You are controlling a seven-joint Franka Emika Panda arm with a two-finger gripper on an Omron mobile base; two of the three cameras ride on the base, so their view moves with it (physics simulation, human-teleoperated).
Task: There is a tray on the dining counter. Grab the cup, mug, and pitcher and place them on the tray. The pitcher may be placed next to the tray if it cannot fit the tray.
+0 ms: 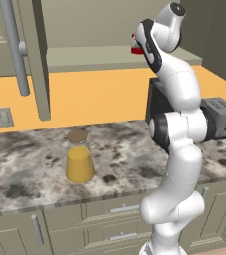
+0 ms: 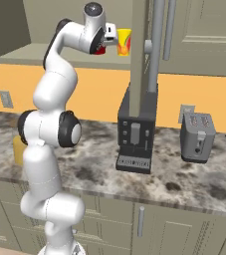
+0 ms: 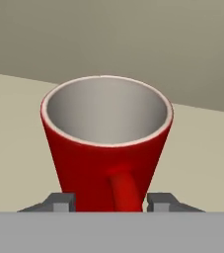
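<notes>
The glossy white, rounded-segment robot arm [image 1: 181, 149] has dark grey joint bands, a round dark cap on top, and small grey fingertips [image 3: 60, 201].

The mug [image 3: 106, 148] is red outside and grey inside with a pale rim, the cup [image 2: 124, 42] yellow with a red-orange mark, the pitcher [image 1: 78, 158] orange-yellow with a brown lid

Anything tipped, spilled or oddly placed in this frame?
Nothing stands out. The mug sits upright between the gripper fingers, the cup stands upright beside it, and the pitcher is upright and corked on the counter.
</notes>
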